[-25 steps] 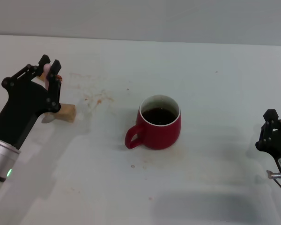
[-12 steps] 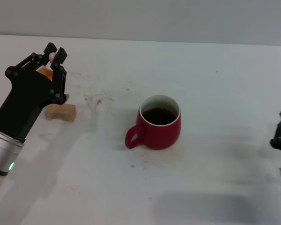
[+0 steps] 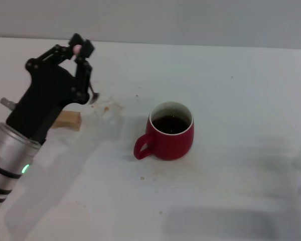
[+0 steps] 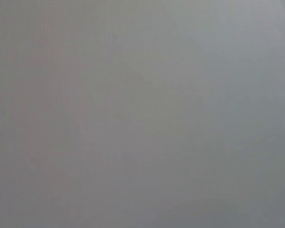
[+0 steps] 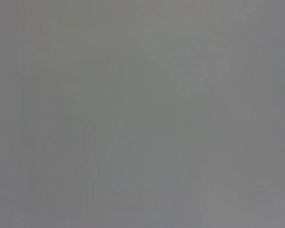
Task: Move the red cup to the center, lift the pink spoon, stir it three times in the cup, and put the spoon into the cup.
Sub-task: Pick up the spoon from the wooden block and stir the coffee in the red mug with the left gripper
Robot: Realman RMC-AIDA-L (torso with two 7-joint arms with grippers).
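1. Left hand (image 3: 80,49) raised over the desk's (image 3: 231,100) left side, fingers clamped on the pink spoon (image 3: 85,70); spoon bowl hangs down, clear of the surface.
2. Red cup (image 3: 168,131) sits mid-desk, handle toward the left, dark liquid inside.
3. Wooden block (image 3: 67,119) lies beneath the left arm.
4. Right hand out of sight.

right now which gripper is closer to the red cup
Left. The left gripper is up off the table, off the red cup toward the robot's left and farther back, shut on the pink spoon. The right gripper is out of view.
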